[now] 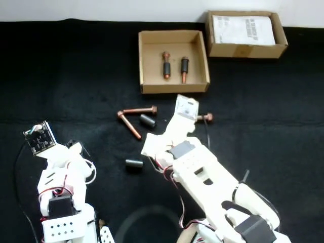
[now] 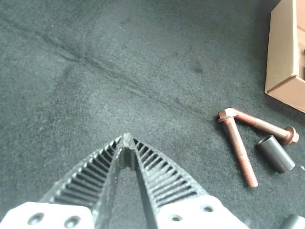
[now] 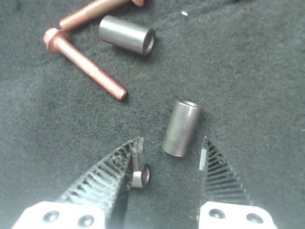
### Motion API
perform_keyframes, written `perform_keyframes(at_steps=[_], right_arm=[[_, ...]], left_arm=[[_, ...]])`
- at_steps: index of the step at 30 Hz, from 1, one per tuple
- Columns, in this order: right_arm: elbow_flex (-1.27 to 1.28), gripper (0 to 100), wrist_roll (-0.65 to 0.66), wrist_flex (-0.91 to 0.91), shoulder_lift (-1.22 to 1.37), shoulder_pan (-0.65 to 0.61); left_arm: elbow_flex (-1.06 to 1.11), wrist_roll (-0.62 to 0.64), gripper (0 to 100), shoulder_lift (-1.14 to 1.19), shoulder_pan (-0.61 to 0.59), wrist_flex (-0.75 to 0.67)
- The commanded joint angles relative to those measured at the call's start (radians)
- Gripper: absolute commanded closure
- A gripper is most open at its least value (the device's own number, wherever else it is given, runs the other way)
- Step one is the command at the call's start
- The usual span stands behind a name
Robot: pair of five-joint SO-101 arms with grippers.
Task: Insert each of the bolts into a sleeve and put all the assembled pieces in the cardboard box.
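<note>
Two copper bolts [image 1: 139, 110] [image 1: 129, 125] lie in a V on the black cloth, with a dark sleeve [image 1: 148, 120] beside them. A second sleeve [image 1: 134, 163] lies nearer the arms. My right gripper [image 3: 171, 143] is open just above the cloth, and a third sleeve [image 3: 181, 128] lies between its fingertips, not clamped. Past it are the first sleeve [image 3: 126, 36] and a bolt [image 3: 86, 62]. A third bolt [image 1: 205, 117] pokes out from behind the right arm. My left gripper [image 2: 126, 140] is shut and holds nothing, low over bare cloth left of the bolts [image 2: 238, 152]. The cardboard box [image 1: 173, 36] holds two assembled pieces [image 1: 166, 65] [image 1: 185, 67].
A second cardboard box [image 1: 245, 49] with a white paper inside stands at the back right. The right arm [image 1: 202, 172] stretches across the middle of the table. The cloth has a fold line running across it at the level of the bolts.
</note>
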Motion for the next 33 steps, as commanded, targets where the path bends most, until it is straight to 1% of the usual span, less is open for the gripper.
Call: perform_keyframes(at_steps=[1, 5, 8, 14, 24, 31, 33], right_arm=[[-0.008, 82.0, -0.005, 0.005, -0.033, -0.007], [-0.010, 82.0, -0.003, -0.010, -0.019, -0.004], [-0.018, 82.0, -0.003, -0.035, 0.045, 0.012], [-0.127, 82.0, -0.003, -0.030, 0.174, 0.019], [-0.222, 82.1, -0.003, -0.030, 0.312, 0.015], [-0.223, 82.2, -0.003, 0.090, 0.335, 0.016], [-0.223, 85.6, -0.003, 0.105, 0.334, 0.018]], left_arm=[[0.019, 0.005, 99, -0.030, -0.013, 0.003], [0.019, 0.005, 99, -0.030, -0.013, 0.003], [0.019, 0.005, 99, -0.030, -0.013, 0.003], [0.019, 0.005, 99, -0.030, -0.013, 0.003], [0.019, 0.005, 99, -0.030, -0.013, 0.003], [0.019, 0.005, 99, -0.030, -0.013, 0.003], [0.019, 0.005, 99, -0.030, -0.013, 0.003]])
